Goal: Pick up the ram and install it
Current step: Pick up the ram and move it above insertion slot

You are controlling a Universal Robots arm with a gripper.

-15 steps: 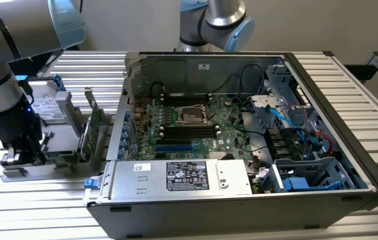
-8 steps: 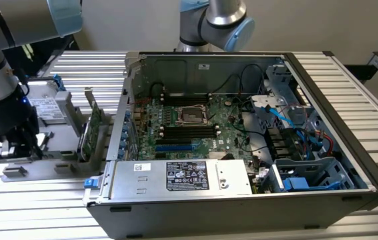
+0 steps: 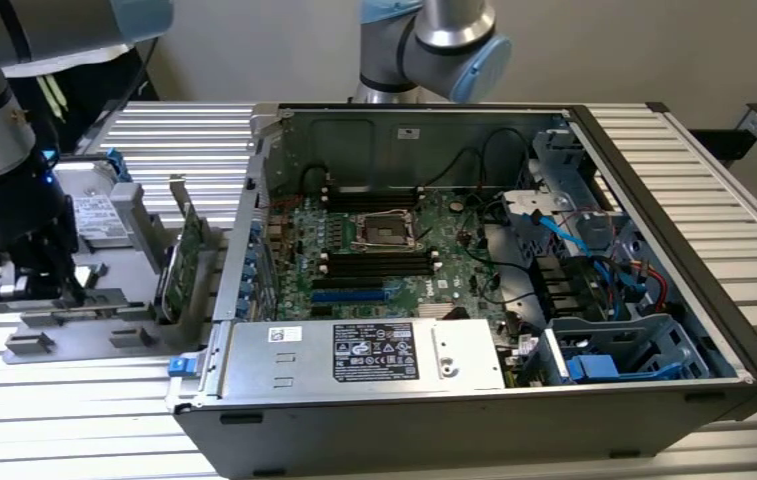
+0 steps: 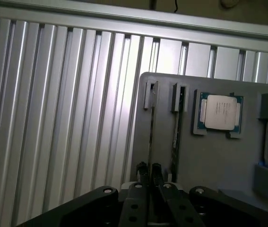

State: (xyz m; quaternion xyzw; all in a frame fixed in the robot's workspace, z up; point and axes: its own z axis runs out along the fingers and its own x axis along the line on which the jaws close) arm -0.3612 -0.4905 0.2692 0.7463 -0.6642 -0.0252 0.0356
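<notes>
Looking from the exterior view, the gripper (image 3: 42,288) hangs low over the grey tray (image 3: 78,345) at that view's left, with bare table slats (image 3: 71,420) around it. A tall green card (image 3: 191,262) stands between it and the open computer case (image 3: 405,440). From the wrist view, narrow jaws pinch the ram (image 4: 151,127), standing on edge near the tray's rim; another thin board (image 4: 177,127) sits just beside, then the silver chip (image 4: 221,112)

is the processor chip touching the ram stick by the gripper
Apart. The wrist view shows gray tray and another thin board between the ram and the processor chip.
</notes>
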